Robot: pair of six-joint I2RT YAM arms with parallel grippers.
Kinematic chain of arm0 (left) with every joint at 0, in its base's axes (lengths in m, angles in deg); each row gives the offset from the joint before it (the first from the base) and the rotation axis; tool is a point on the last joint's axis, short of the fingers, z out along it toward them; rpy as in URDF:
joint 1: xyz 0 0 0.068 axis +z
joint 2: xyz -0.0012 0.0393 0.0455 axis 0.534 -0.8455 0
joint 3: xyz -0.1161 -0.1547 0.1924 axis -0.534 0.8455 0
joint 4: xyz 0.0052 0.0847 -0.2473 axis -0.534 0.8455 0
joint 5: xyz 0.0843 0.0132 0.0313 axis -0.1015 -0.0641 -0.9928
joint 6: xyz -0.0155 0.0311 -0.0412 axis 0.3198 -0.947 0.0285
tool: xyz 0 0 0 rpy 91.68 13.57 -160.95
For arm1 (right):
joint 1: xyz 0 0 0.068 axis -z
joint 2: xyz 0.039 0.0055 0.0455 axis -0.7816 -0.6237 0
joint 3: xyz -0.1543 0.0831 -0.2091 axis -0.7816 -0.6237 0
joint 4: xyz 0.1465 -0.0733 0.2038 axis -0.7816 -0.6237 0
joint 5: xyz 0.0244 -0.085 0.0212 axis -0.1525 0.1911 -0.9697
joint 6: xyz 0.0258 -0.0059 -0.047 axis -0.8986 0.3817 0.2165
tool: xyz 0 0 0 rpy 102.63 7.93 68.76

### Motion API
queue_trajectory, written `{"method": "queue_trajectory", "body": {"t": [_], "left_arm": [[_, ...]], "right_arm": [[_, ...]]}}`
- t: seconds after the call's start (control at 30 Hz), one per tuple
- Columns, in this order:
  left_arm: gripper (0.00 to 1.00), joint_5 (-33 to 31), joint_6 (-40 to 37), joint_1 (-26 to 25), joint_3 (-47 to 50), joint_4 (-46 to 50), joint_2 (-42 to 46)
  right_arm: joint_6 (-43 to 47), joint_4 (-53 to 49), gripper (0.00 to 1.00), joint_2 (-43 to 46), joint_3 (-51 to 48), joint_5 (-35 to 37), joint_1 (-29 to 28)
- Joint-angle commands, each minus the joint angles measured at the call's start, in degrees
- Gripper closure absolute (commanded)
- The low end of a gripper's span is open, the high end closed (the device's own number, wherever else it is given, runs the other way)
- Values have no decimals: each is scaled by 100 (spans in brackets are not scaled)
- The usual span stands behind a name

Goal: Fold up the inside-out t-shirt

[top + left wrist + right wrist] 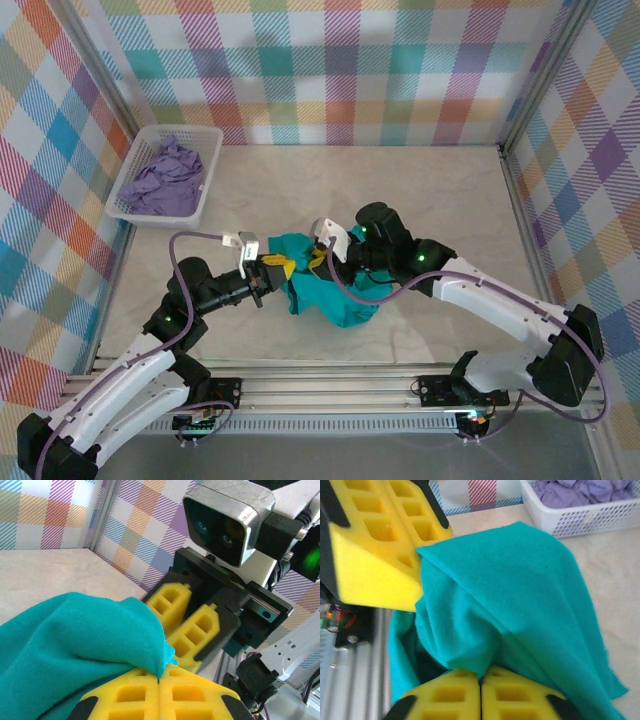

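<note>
The teal-green t-shirt hangs in the air above the middle of the table. My left gripper is at the t-shirt's left edge, shut on a fold of the t-shirt, whose cloth runs into the seam between the yellow pads. My right gripper comes in from the right over the top of the t-shirt and is closing on another fold of the t-shirt, at the tips of its pads. The two grippers face each other, a few centimetres apart.
A white basket holding a crumpled lavender garment stands at the back left. Checkered walls enclose the table on three sides. Bare tabletop lies behind and to the right of the t-shirt.
</note>
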Motion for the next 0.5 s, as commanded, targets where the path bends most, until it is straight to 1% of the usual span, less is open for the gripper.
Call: {"method": "queue_trajectory", "body": {"t": [0.0,0.07,0.13,0.17,0.27,0.37,0.47], "left_arm": [[100,-323,-152,-25,-266,220,64],[100,-701,-266,-30,-284,469,92],[100,-1037,-328,-30,-267,615,76],[100,-1119,-358,-30,-254,661,50],[97,-950,-388,-30,-223,591,-111],[88,-632,-341,-32,-265,581,-299],[74,-706,-323,-38,-292,739,-248]], "right_arm": [[130,-106,100,74,196,-414,-9],[67,-305,100,244,274,-613,104],[-243,-351,100,363,383,-1250,378],[-529,-264,100,383,428,-1692,554],[-1644,157,100,239,510,-2684,959],[-2595,606,100,-58,582,-3345,1193],[-3131,836,100,-273,607,-3571,1307]]}}
